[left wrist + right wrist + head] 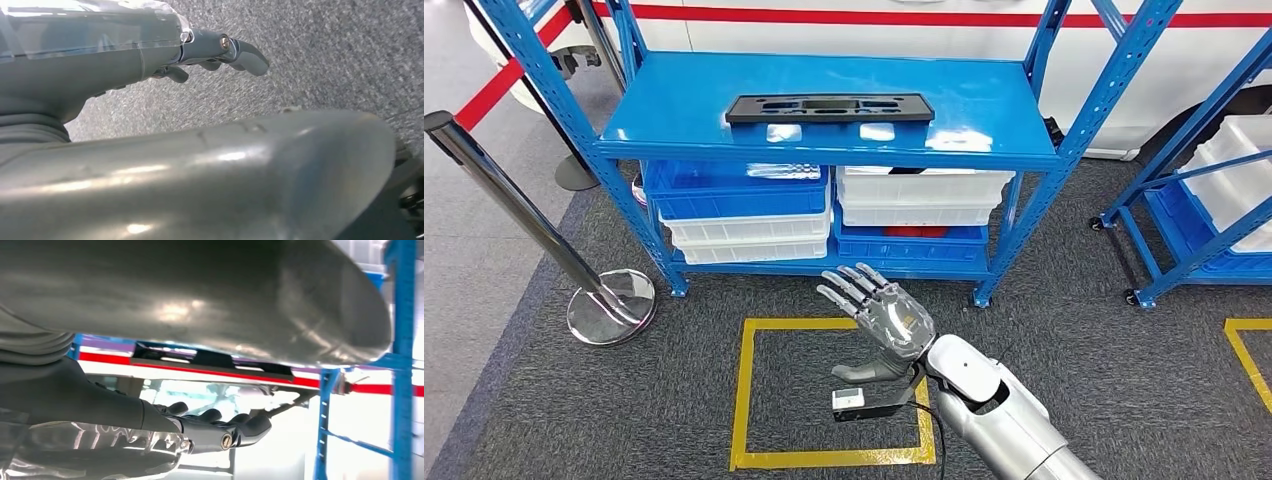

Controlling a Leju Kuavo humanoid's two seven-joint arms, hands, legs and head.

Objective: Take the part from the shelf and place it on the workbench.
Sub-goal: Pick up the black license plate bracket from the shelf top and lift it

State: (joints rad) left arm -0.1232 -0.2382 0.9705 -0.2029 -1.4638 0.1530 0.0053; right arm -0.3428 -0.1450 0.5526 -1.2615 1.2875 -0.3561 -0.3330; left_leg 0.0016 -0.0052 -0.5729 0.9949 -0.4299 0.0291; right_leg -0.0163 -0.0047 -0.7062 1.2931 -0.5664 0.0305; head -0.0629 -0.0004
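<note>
The part is a long flat black plastic piece with cut-outs, lying on the top board of the blue shelf. It appears again as a dark bar in the right wrist view. My right hand is raised in front of the shelf, fingers spread and pointing toward the shelf, holding nothing, about level with the part and short of it. In the right wrist view its fingers stretch out with nothing between them. My left hand hangs over grey carpet with its fingers extended and nothing in them.
Blue and white bins fill the shelf's lower levels. A chrome barrier post with a round base stands at the left. A second blue rack with white bins is at the right. A yellow tape square marks the carpet.
</note>
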